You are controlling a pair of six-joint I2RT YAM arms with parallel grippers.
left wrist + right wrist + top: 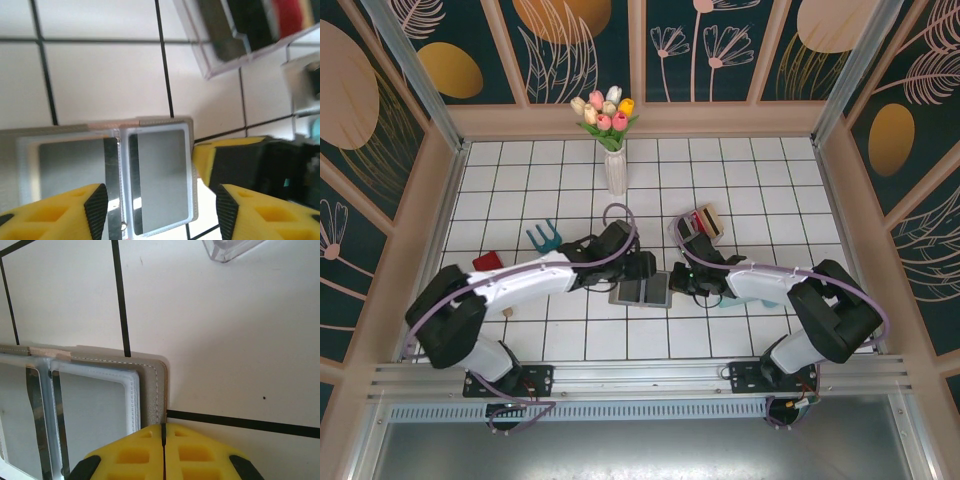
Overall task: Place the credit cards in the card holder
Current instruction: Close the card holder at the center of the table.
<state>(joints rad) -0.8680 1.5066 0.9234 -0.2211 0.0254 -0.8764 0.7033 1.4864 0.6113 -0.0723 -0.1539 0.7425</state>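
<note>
The card holder lies open and flat on the tiles, a grey wallet with clear-edged sleeves over grey panels. My left gripper hovers open just over its right half, fingers wide apart with nothing between them. My right gripper is shut, its yellow tips resting on the right edge of the wallet. Red, black and tan credit cards stand in a clear upright rack behind the wallet. Another red card lies on the tiles at the left.
A white vase of tulips stands at the back centre. A blue fork-shaped toy lies behind my left arm. A pale teal object sits under my right arm. Panelled walls close in the tiled floor on three sides.
</note>
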